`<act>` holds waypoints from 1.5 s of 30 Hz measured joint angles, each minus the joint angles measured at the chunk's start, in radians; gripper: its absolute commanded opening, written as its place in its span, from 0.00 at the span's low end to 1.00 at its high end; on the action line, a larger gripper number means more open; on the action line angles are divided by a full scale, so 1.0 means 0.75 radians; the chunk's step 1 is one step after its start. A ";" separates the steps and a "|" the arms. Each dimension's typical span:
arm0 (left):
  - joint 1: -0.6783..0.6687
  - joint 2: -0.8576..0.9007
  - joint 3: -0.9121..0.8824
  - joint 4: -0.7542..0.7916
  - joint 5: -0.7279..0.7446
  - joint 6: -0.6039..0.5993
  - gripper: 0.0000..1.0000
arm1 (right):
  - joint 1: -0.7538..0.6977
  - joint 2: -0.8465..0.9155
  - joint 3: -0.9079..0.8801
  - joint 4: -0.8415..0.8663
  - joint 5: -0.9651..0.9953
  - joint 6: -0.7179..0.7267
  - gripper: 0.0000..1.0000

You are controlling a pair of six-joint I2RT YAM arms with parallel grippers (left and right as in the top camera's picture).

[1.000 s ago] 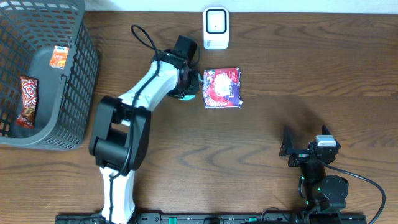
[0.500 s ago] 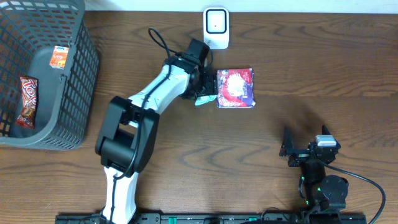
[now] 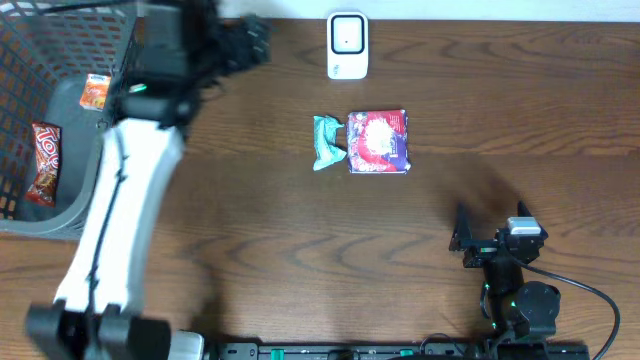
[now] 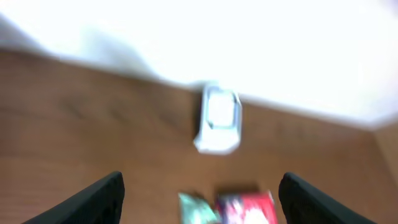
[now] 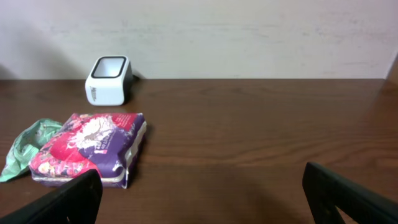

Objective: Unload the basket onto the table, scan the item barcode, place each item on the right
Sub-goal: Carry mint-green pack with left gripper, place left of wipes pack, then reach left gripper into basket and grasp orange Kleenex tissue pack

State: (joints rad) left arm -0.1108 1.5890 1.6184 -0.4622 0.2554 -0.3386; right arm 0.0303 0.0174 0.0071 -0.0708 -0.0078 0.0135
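Left hand [image 4: 199, 193] wide, holding nothing; right hand [image 5: 202, 177] wide, holding nothing. Red-purple packet [image 3: 378, 142] lies flat on tabletop [image 3: 500, 100] near white scanner [image 3: 347, 45]; green wrapper [image 3: 327, 143] touches packet's edge

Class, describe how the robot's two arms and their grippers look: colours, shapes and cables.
The left arm has long white links and black joints; the right arm is black, with a black cable looping off it. The left gripper and right gripper have dark tapered fingers.

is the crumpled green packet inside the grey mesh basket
No, the crumpled green packet lies on the brown wooden table, beside the red and purple pack.
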 measured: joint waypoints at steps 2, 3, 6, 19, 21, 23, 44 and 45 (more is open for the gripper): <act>0.093 -0.070 0.001 0.003 -0.080 0.005 0.80 | 0.000 0.000 0.000 -0.001 0.000 0.000 0.99; 0.136 -0.092 0.001 0.005 -0.129 0.007 0.80 | 0.000 0.000 0.000 0.000 0.000 0.000 0.99; 0.269 -0.122 0.001 0.005 -0.274 0.010 0.80 | 0.000 0.000 0.000 -0.001 0.000 0.000 0.99; 0.715 0.055 0.001 0.056 -0.450 0.009 0.80 | 0.000 0.000 0.000 -0.001 0.000 0.000 0.99; 0.749 0.113 0.001 0.056 -0.455 -0.005 0.80 | 0.000 0.000 0.000 0.000 0.000 0.000 0.99; 0.772 0.181 0.001 0.054 -0.454 -0.035 0.80 | 0.000 0.000 0.000 -0.001 0.000 0.000 0.99; 0.721 0.733 0.001 0.190 -0.344 -0.324 0.80 | 0.000 0.000 0.000 -0.001 0.000 0.000 0.99; 0.721 0.747 0.001 0.216 -0.340 -0.325 0.80 | 0.000 0.000 0.000 -0.001 0.000 0.000 0.99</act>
State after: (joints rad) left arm 0.4301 2.1494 1.6188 -0.3004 0.0006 -0.5823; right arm 0.0303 0.0174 0.0071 -0.0711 -0.0078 0.0135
